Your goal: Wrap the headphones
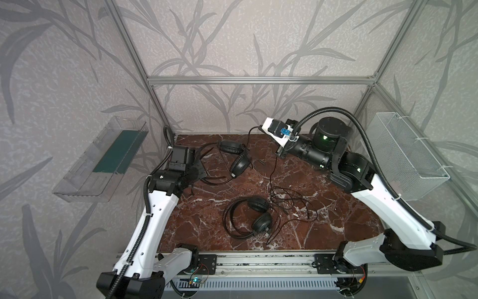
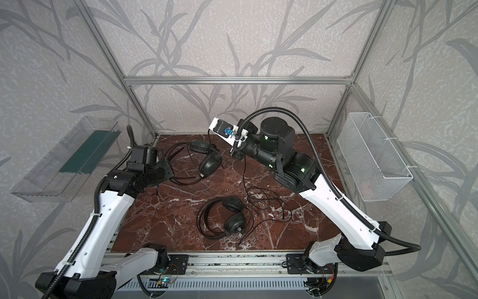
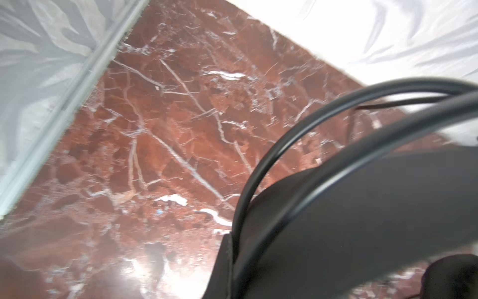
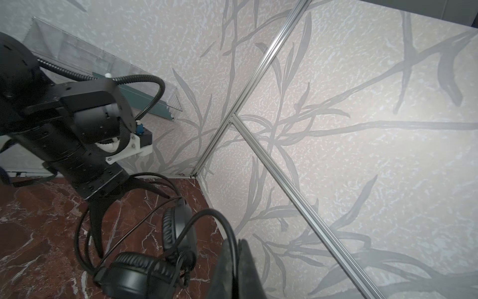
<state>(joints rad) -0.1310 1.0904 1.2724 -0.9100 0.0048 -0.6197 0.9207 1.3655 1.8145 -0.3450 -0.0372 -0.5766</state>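
Observation:
Two black headphones lie on the red marble table (image 1: pixel 207 233). The back pair (image 1: pixel 240 165) (image 2: pixel 210 164) lies at the rear left. My left gripper (image 1: pixel 199 169) (image 2: pixel 166 169) is open at its headband, whose thin wires (image 3: pixel 258 168) and wide strap (image 3: pixel 362 207) fill the left wrist view. My right gripper (image 1: pixel 279 153) (image 2: pixel 236 153) hangs raised above the table, shut on that pair's thin cable (image 4: pixel 207 214), which arcs up from the earcup (image 4: pixel 137 274) into the jaws. The rest of the cable drops to a loose tangle (image 1: pixel 292 202). The front pair (image 1: pixel 261 222) (image 2: pixel 234 224) lies untouched in the middle.
A clear plastic bin (image 1: pixel 103 160) hangs on the left wall and a white mesh basket (image 1: pixel 406 160) on the right wall. An aluminium rail (image 1: pixel 258 261) runs along the table's front edge. A small dark piece (image 1: pixel 261 162) lies beside the back pair.

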